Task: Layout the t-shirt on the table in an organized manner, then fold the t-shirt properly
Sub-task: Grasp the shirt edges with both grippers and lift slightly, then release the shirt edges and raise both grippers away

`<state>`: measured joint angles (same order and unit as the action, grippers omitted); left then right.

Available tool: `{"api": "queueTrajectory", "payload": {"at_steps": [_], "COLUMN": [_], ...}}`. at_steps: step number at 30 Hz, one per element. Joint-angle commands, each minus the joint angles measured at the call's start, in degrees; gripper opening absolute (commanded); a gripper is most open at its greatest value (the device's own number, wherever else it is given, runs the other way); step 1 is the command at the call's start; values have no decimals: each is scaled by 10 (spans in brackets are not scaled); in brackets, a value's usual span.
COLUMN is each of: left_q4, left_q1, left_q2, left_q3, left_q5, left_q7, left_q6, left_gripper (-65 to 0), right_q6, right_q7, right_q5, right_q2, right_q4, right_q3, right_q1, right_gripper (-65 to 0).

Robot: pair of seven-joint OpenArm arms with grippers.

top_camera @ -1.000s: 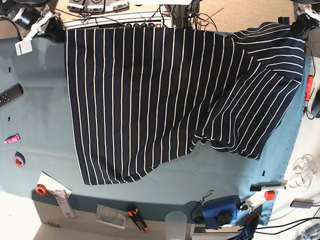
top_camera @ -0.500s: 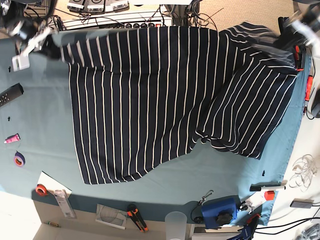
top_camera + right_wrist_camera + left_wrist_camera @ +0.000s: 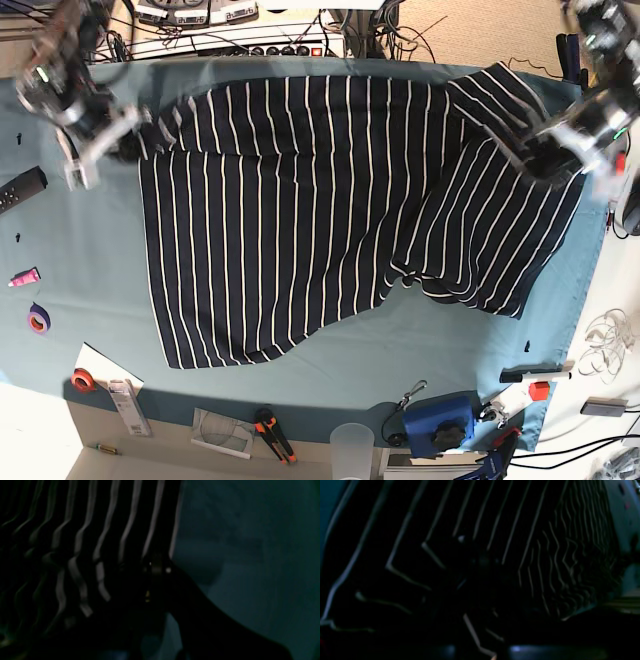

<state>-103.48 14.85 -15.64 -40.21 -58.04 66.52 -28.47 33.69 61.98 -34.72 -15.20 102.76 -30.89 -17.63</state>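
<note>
Left end effector [image 3: 545,158]: on the base view's right side, pressed together and pinching a corner of the t-shirt [image 3: 300,210]; blurred in that view.
Right end effector [image 3: 128,140]: on the base view's left side, pressed together on the t-shirt's other upper corner, which is bunched where it is gripped.
T-shirt position: spread across the middle of the surface [image 3: 80,250], its top edge near the far side and its lower hem toward the near side.
T-shirt shape: the main body lies mostly flat with stripes running top to bottom; the part toward the left end effector is folded over itself, with stripes running at a slant.
Left wrist view: very dark; striped fabric [image 3: 495,542] fills almost the whole picture, rippled toward the right.
Right wrist view: dark; striped fabric [image 3: 87,542] on the left, teal cloth [image 3: 250,555] on the right.
Near edge of surface: a clear cup [image 3: 352,445], a blue device [image 3: 440,420] and orange-handled pliers [image 3: 272,432].
Left margin: a purple tape roll [image 3: 38,319] and a pink marker [image 3: 24,277].
</note>
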Motion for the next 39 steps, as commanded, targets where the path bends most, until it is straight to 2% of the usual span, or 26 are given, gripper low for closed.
{"api": "queueTrajectory", "payload": {"at_steps": [1,3,7,15,19,26,29,33,39], "left_q4": [-10,-10,-10,9,43,113,132,139,150], "left_q1": [-19,-47,-91,-101,-123,-200,-230,-249,-249], "left_q2": [-12,-12,-14,-14,-14,-25,-25,-25,-24], "left_q3": [6,15,16,16,32,106,112,112,112], "left_q5": [12,61,125,133,151,245,262,271,272], "left_q7": [-27,-38,-40,-65,-76,-112,-111,-111,-115], "left_q6": [12,28,30,30,30,37,56,56,50], "left_gripper": [-650,-650,-650,-650,-650,-650,-650,-650,-650], "right_q6": [-7,-12,-12,-23,-23,-24,-35,-53,-55], "right_q7": [-20,-27,-23,-25,-52,-102,-114,-126,-134], "right_q5": [3,10,18,59,74,118,123,138,141], "right_q2": [-9,-9,-9,-10,-10,-10,-10,-10,-10], "right_q4": [-5,-36,-78,-122,-187,-279,-295,-298,-298], "right_q3": [2,4,4,5,5,5,5,5,5], "right_q1": [15,43,101,179,208,262,280,299,317], "right_gripper": [-650,-650,-650,-650,-650,-650,-650,-650,-650]}}
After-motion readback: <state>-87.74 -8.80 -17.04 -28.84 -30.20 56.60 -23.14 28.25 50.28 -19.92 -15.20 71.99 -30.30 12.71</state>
